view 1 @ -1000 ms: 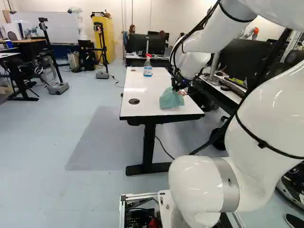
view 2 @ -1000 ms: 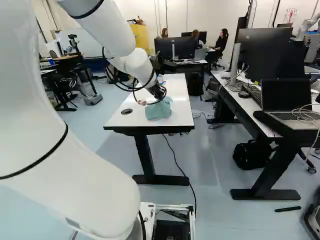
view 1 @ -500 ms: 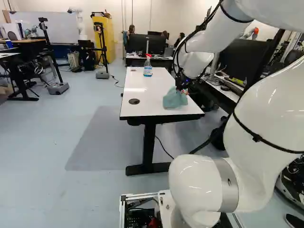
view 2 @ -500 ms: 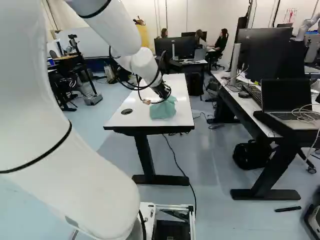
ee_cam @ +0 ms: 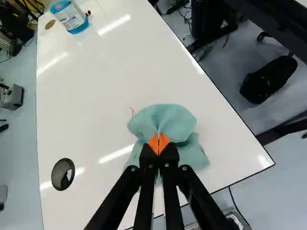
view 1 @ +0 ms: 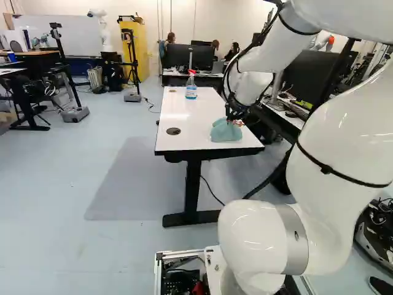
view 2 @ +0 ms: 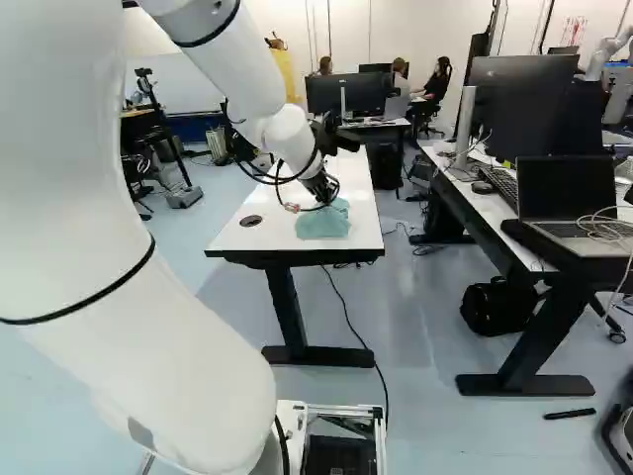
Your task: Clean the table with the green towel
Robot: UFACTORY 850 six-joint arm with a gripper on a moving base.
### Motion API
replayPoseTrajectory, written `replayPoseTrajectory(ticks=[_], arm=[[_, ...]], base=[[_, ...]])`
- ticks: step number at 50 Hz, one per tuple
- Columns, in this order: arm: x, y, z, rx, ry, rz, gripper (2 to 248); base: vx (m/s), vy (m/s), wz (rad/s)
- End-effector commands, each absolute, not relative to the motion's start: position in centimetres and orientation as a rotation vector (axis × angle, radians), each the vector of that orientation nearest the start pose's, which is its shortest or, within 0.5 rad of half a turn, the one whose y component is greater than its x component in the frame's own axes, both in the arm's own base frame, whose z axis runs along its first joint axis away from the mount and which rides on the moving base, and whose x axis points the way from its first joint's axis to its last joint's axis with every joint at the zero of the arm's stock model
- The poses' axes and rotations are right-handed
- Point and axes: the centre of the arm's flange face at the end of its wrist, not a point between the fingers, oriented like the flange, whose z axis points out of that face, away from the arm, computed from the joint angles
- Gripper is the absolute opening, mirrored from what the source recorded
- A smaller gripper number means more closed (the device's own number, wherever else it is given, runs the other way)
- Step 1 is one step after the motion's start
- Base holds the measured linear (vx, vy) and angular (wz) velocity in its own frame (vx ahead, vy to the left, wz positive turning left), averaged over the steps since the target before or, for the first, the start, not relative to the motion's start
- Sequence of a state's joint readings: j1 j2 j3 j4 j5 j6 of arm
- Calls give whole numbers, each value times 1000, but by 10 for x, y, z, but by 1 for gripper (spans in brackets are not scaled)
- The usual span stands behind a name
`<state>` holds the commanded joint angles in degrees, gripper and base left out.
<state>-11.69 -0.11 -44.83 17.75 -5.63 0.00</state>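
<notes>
1. Green cloth is lying bunched up: the towel (ee_cam: pixel 165 120) is resting on the white table (view 1: pixel 184 138), near the end closest to the base, and its top is puffing up in soft folds.
2. The tool (view 1: pixel 235 112) is reaching down onto the towel from above. In the wrist view the tool (ee_cam: pixel 159 143) is pinching a gathered fold of the towel, and its orange pads (ee_cam: pixel 152 143) are closing on the cloth from two sides.
3. The white arm (view 1: pixel 249 86) is slanting down towards the towel, with black cables looping beside it.
4. A thin red strand (ee_cam: pixel 132 111) is showing just beside the towel, on the side facing the spray bottle (view 1: pixel 191 91).
5. That spray bottle, with its red trigger and blue liquid, is standing on the table beyond the towel, well apart from it.
6. A dark round hole (ee_cam: pixel 63 174) is sitting in the tabletop, left of the towel in the left base view.
7. Right of the towel in the right base view, a neighbouring desk (view 2: pixel 495 211) is carrying a laptop (view 2: pixel 564 198) and a keyboard (view 2: pixel 502 185), and a black bag (view 2: pixel 499 305) is resting on the floor.
</notes>
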Motion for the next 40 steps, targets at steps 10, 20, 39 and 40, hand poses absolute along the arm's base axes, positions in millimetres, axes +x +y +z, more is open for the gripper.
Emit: replayPoseTrajectory(ticks=[10,20,39,40], arm=[[460,-92,475,-2823,724,-996,20],[464,-93,463,-2835,728,-960,20],[472,-95,440,-2858,735,-890,20],[473,-95,439,-2860,736,-886,20]], base=[[0,0,0],[0,0,0],[0,0,0],[0,0,0]])
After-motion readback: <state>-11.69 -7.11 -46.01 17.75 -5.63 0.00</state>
